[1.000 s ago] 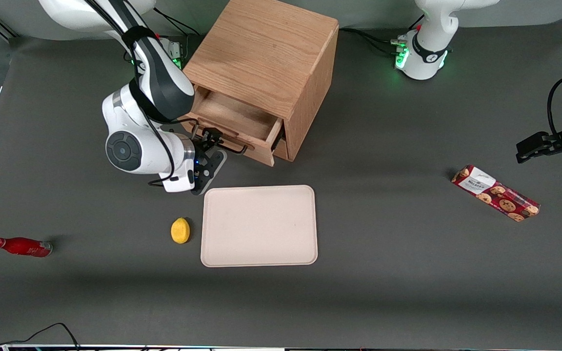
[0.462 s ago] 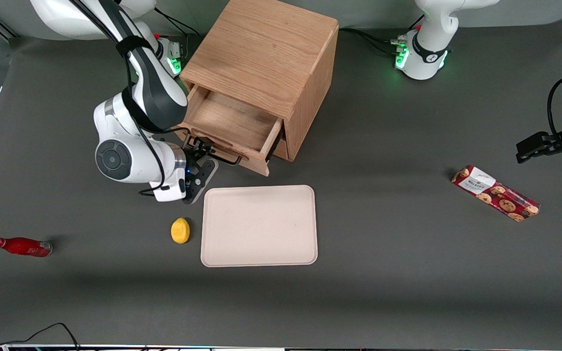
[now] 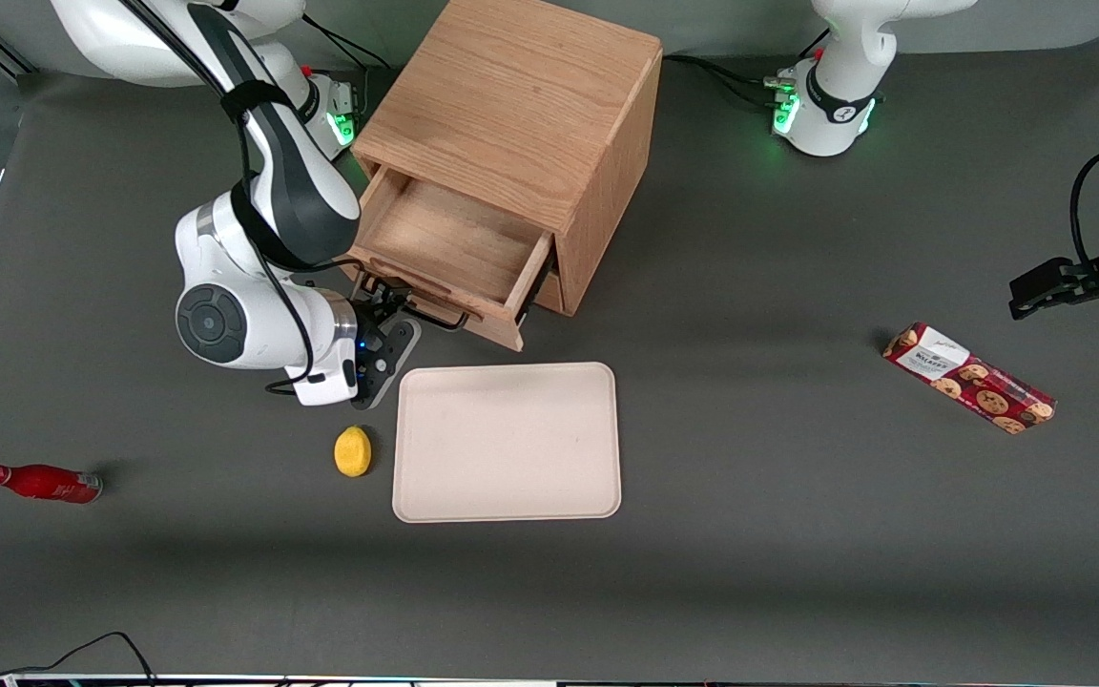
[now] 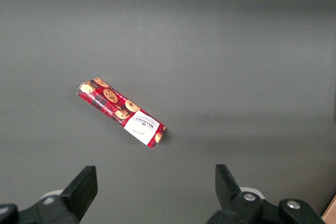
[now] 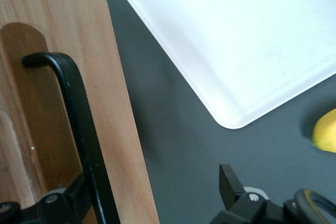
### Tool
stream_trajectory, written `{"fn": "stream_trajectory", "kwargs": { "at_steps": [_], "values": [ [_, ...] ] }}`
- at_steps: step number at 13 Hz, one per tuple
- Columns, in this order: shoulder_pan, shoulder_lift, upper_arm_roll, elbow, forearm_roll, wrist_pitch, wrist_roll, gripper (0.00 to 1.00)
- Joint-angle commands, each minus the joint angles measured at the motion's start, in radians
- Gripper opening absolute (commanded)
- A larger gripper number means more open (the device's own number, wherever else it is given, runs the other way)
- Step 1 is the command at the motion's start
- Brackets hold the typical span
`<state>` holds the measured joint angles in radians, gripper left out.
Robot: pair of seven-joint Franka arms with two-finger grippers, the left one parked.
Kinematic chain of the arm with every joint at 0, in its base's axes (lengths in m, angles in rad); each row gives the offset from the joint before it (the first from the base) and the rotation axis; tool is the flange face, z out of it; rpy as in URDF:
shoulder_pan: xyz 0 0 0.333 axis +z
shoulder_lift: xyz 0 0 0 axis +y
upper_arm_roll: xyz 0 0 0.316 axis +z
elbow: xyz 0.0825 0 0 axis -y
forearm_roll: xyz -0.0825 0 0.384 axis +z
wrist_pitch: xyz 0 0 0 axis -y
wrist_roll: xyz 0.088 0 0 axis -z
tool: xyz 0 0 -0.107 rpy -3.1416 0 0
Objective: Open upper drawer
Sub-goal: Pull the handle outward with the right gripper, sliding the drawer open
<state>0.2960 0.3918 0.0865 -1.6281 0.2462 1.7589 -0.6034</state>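
Observation:
The light oak cabinet (image 3: 521, 105) stands near the working arm's base. Its upper drawer (image 3: 454, 239) is pulled well out, and its bare wooden inside shows. The dark bar handle (image 3: 435, 315) runs along the drawer's front (image 5: 121, 129). My right gripper (image 3: 387, 307) is in front of the drawer, at the handle's end nearer the working arm. In the right wrist view the gripper (image 5: 155, 182) is open, jaws wide apart. The handle (image 5: 79, 108) passes close beside one finger (image 5: 79, 192); nothing is clamped.
A cream tray (image 3: 507, 444) lies on the table just nearer the front camera than the drawer, also in the right wrist view (image 5: 236, 35). A yellow lemon (image 3: 353, 450) sits beside it. A red bottle (image 3: 39, 482) lies toward the working arm's end, a cookie box (image 3: 969, 379) toward the parked arm's.
The drawer slid farther out with my gripper at its handle. My arm has since drifted slightly away from the cabinet; the drawer has slid slightly farther out over the last half second.

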Motion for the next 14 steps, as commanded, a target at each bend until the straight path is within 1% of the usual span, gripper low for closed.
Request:
{"fn": "stream_trajectory", "kwargs": {
  "at_steps": [1, 4, 6, 11, 12, 14],
  "values": [
    [-0.021, 0.039, 0.004, 0.066, -0.024, -0.006, -0.027, 1.0],
    [-0.038, 0.053, 0.004, 0.091, -0.025, -0.006, -0.027, 1.0],
    [-0.043, 0.058, 0.004, 0.103, -0.048, -0.006, -0.027, 1.0],
    [-0.072, 0.075, 0.01, 0.132, -0.062, -0.006, -0.032, 1.0],
    [-0.077, 0.079, 0.012, 0.139, -0.061, -0.006, -0.062, 1.0],
    [-0.078, 0.084, 0.01, 0.151, -0.062, -0.006, -0.072, 1.0]
  ]
}}
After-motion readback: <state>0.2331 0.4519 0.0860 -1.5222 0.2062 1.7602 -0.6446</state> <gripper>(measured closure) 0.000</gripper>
